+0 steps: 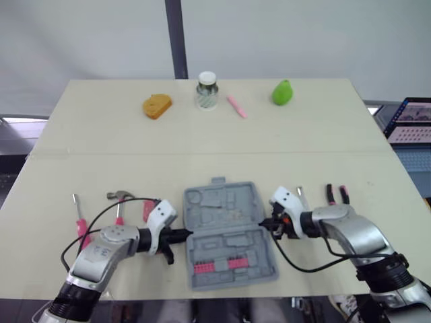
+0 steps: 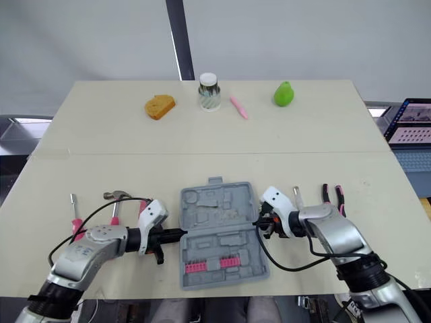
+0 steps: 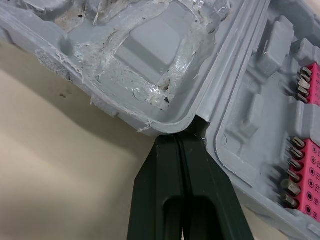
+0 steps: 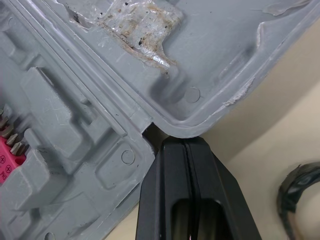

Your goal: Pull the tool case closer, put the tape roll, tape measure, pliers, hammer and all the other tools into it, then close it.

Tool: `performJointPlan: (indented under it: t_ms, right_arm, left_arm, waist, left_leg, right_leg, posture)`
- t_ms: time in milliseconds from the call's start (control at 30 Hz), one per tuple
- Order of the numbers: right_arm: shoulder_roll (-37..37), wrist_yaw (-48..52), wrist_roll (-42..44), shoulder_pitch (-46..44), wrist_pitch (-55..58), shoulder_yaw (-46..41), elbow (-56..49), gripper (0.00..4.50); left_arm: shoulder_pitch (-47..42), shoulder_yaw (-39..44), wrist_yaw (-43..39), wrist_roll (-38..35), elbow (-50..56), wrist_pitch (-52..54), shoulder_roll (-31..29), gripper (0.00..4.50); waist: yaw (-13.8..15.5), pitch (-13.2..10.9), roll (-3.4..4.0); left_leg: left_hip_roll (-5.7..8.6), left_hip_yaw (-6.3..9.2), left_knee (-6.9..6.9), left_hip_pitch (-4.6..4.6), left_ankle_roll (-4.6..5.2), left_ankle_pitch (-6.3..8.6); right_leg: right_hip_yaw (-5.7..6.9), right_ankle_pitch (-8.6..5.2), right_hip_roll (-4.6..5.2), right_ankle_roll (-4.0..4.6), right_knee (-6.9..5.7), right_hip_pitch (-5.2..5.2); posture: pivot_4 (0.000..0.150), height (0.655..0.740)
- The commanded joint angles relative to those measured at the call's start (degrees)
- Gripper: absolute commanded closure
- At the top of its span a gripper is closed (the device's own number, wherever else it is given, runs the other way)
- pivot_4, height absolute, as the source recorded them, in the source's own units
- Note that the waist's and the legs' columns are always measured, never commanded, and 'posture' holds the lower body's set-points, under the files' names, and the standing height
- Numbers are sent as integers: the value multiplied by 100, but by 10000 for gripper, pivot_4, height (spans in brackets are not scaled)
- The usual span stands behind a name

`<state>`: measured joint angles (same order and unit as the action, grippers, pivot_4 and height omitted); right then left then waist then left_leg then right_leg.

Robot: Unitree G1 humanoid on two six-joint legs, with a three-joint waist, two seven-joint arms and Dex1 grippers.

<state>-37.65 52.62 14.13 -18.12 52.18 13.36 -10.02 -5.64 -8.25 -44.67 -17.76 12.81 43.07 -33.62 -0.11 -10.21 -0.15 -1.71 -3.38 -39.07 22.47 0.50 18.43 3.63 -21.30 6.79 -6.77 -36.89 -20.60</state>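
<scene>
Left tool (image 1: 185, 234): two black fingers pressed together and holding nothing, tips set in the hinge notch on the case's left edge.
Right tool (image 1: 264, 225): fingers likewise together and empty, tips at the matching notch on the case's right edge.
Step in hand: by my reading, drawing the case nearer.
Doing it well: pull both sides evenly so the case does not swivel. Keep the tips low in the notches so they do not ride over the rim. Go slowly so the flat-lying lid does not flip.
Bench: pale beige flat-topped bench (image 1: 101, 148) carries everything.
Case: grey moulded plastic tool case (image 1: 225, 235) lies open flat. Its lid half is on the far side, and the tray half with the pink strip of bits (image 1: 219, 264) is towards the robot.
Hammer: steel-headed hammer with pink handle (image 1: 120, 196), left of the case.
Pliers: black-and-pink-handled pliers (image 1: 330, 194), right of the case.
Screwdriver: pink-handled screwdriver (image 1: 81, 219), farther left of the case than the hammer.
Dark ring (image 4: 300, 195): just beside the case's right edge; possibly the tape roll, but I cannot tell.
Far row: orange sponge-like block (image 1: 157, 105), white-lidded glass jar (image 1: 207, 91), green pear-shaped thing (image 1: 283, 92) and pink pen (image 1: 236, 106) are well beyond the case.
In the way: nothing sits in the case's path towards the robot.
</scene>
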Motion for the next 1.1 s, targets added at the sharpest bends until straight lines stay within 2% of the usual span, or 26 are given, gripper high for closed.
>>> performJointPlan:
  t_ms: [33, 567, 1100]
  right_arm:
    - [-72, 12, 265, 160, 123, -136, -525, 44855]
    - [-543, -183, 694, 1062, 477, -483, -1364, 44855]
    - [-626, -380, 936, 1322, 594, -491, -1619, 44855]
  left_arm:
    - [155, -133, -130, -142, 296, 65, -26, 45000]
    - [346, -172, -165, -189, 522, 179, -92, 45000]
    - [531, -116, -126, -282, 720, 286, -161, 45000]
  waist:
    - [0, 0, 0]
    - [6, 0, 0]
    - [6, 0, 0]
  left_leg:
    - [0, 0, 0, 0, 0, 0]
    - [1, 2, 2, -1, 3, 3]
    - [1, 3, 3, -1, 3, 3]
  right_leg:
    - [-1, 0, 1, 0, 0, 0]
    - [-1, -1, 16, 1, 26, 4]
    - [-9, -1, 18, 1, 32, 6]
  posture:
    - [1500, 6950]
    - [1500, 6950]
    - [1500, 6950]
